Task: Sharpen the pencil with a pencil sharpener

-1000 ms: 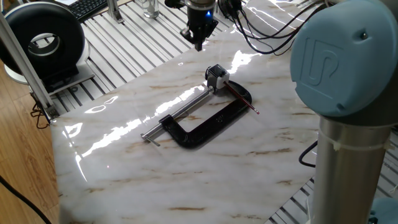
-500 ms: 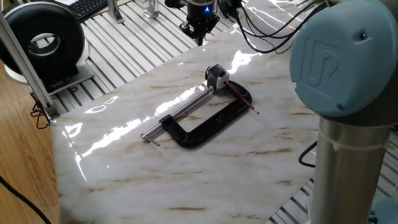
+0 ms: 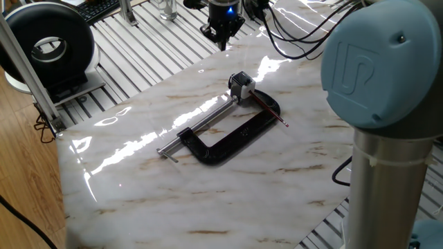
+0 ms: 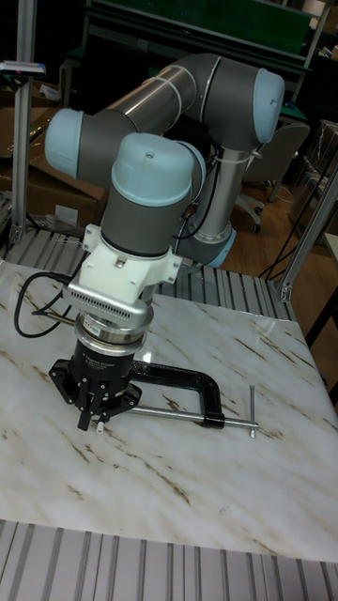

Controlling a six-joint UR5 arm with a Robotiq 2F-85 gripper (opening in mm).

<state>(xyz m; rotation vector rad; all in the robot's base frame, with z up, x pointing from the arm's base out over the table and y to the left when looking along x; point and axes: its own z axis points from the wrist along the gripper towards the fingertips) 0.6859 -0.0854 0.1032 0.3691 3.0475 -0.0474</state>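
Bright overhead light, white glare streaks on marble table (image 3: 138, 200), dim background

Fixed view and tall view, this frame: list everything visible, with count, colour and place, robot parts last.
pencil: one, red with dark tip, lying across the clamp, one end at the sharpener.
pencil sharpener: one, silvery-white with dark top, at the clamp's screw end.
clamp: one, black C-shape with silver threaded rod, mid-table.
table: one, white marble with brown veins.
black round device: one, far left, off the marble.
cables: several, black, at the far edge.
gripper: one, black, above the far table edge, holding nothing; jaw state unclear.
arm: one, grey with light-blue caps.
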